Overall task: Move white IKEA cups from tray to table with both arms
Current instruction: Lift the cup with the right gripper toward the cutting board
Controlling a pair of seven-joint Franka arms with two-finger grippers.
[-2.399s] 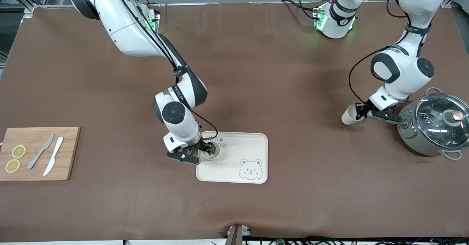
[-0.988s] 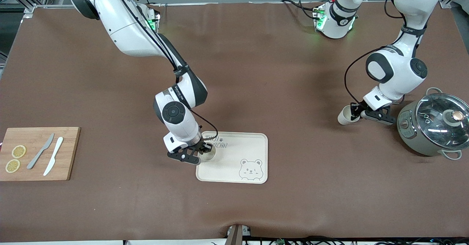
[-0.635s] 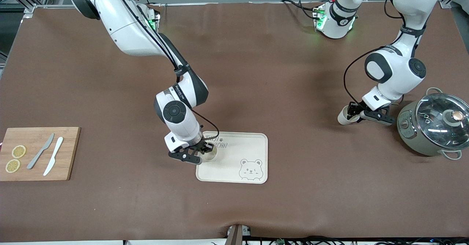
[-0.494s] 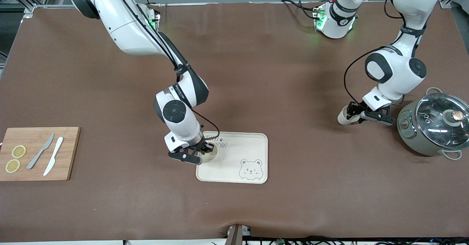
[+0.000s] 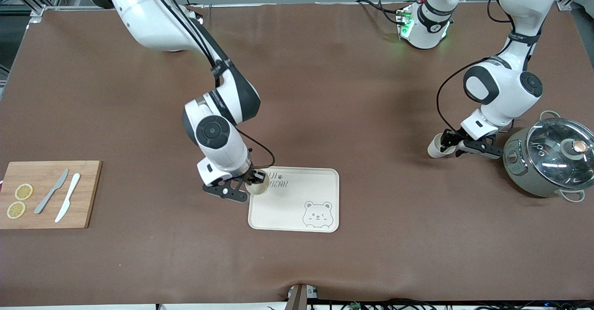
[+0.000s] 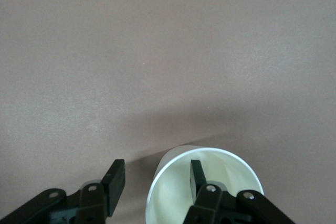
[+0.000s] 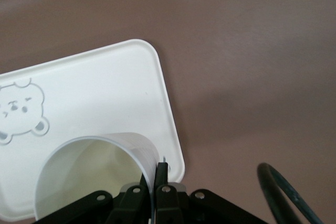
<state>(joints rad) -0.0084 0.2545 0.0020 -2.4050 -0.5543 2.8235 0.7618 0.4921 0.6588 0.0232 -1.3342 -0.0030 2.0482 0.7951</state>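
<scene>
One white cup [image 5: 258,187] hangs in my right gripper [image 5: 252,179] over the bear tray's [image 5: 301,198] corner nearest the right arm's base. In the right wrist view my right gripper [image 7: 157,169] is shut, pinching that cup's [image 7: 89,177] wall, with the tray [image 7: 94,93] below. The other white cup [image 5: 435,148] stands on the brown table beside the pot. My left gripper [image 5: 448,142] is at its rim. In the left wrist view my left gripper [image 6: 155,174] is open, one finger inside this cup [image 6: 233,169], the other outside and clear of the wall.
A grey pot with a glass lid [image 5: 552,157] stands close to the left gripper at the left arm's end. A wooden board [image 5: 46,194] with two knives and lemon slices lies at the right arm's end. Cables run near the left arm's base.
My right gripper has moved with its cup toward the tray's corner and the right arm's end, and the arm has risen. The left gripper shifted slightly early on, then stayed still.
</scene>
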